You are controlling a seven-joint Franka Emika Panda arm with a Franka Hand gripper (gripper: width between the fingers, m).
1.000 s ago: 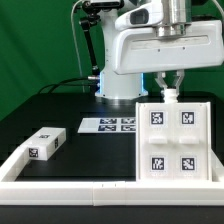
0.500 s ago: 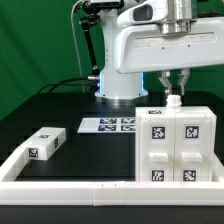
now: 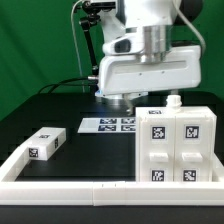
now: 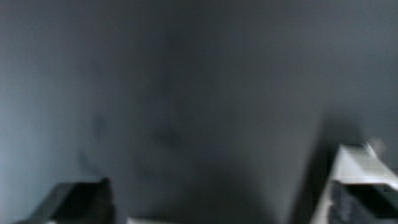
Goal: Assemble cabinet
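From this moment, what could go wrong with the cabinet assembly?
1. The gripper is open and holds nothing, so the cabinet stands free; the arm hangs close above it and might knock it.
2. The small tagged block lies close to the border rail, which may leave little room for a grasp.
3. The wrist view is dark and blurred, so aiming by it could be unreliable.
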